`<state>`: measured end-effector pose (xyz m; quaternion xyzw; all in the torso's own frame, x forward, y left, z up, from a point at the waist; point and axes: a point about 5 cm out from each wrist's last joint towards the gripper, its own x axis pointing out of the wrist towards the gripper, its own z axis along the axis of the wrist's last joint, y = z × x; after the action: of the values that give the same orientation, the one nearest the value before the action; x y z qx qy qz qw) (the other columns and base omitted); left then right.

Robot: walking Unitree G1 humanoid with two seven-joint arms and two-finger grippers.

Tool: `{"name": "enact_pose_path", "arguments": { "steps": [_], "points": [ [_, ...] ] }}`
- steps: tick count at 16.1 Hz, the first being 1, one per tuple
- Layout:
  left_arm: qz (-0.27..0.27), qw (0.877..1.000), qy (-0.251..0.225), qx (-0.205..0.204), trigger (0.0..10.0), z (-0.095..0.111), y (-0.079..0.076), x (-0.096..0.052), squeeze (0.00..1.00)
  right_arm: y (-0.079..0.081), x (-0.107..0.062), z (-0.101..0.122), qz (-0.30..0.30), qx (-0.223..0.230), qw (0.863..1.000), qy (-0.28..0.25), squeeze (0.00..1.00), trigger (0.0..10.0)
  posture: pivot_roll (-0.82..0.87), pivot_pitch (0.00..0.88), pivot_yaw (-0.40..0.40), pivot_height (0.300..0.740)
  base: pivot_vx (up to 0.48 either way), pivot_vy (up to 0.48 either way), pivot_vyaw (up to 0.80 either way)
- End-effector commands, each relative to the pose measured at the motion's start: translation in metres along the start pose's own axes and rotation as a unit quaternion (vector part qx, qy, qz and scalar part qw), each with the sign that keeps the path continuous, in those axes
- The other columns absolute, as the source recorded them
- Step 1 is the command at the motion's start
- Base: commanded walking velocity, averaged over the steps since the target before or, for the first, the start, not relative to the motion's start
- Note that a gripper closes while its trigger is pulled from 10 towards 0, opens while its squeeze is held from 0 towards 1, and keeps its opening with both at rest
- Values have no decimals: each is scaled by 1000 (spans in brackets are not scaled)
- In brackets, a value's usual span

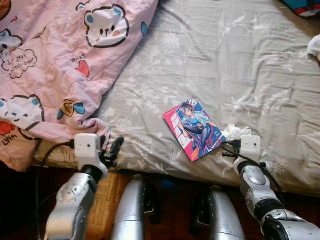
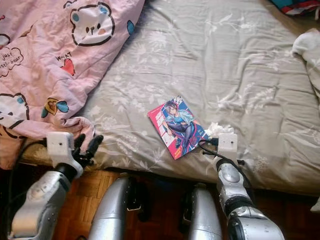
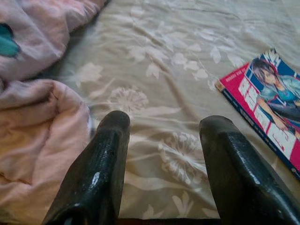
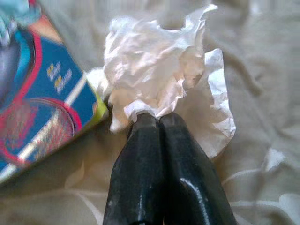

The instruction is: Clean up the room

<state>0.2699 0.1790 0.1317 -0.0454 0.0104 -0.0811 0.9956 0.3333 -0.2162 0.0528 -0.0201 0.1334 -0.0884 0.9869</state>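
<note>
Pinched already: crumpled white tissue (image 4: 159, 79) caught between the pressed-together fingers (image 4: 140, 159) of the right gripper (image 1: 231, 145), lying on the grey floral bed (image 1: 250, 65) just beside the lower corner of the comic book (image 1: 195, 128). Directly ahead of the fingertips, bunched with no real long axis, touching the sheet and possibly the book's edge. Right arm clearly the nearer one, reaching forward from the bed's front edge, wrist low and roughly level with the mattress. Probably calls for a lift straight up, away from the book. Left gripper (image 1: 111, 150) well apart, beside the pink bear-print blanket (image 1: 55, 65), fingers (image 3: 101, 168) spread over bare sheet, holding nothing.
</note>
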Motion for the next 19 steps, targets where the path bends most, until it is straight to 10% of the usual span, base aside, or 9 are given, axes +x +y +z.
{"name": "enact_pose_path", "arguments": {
  "steps": [1, 2, 3, 18, 19],
  "points": [
    [10, 1000, 25, 4, 10000, -15, 3, -6, 0, -5, -7, -14, -11, 11, 1000, 9, 0, 0, 124, 460, 63, 646, 0, 0, 0],
    [12, 1000, 24, 2, 10000, -19, 3, -4, 0, -8, -8, -11, -10, 9, 1000, -14, 0, 0, 106, 425, 54, 646, 0, 0, 0],
    [14, 1000, 26, 4, 10000, -23, 5, 0, 0, -12, -9, -8, -10, 12, 999, -38, 0, 9569, 84, 395, 45, 646, 0, 0, 0],
    [40, 997, 65, 22, 10000, -74, 22, 20, 0, -9, -39, -46, -33, 49, 998, -35, 0, 10000, 3, 211, 39, 646, 0, 0, 0],
    [39, 997, 63, 23, 10000, -74, 23, 18, 0, -11, -35, -39, -30, 60, 997, -41, 1000, 10000, 9, 227, 40, 646, 0, 0, 0]
  ]
}}
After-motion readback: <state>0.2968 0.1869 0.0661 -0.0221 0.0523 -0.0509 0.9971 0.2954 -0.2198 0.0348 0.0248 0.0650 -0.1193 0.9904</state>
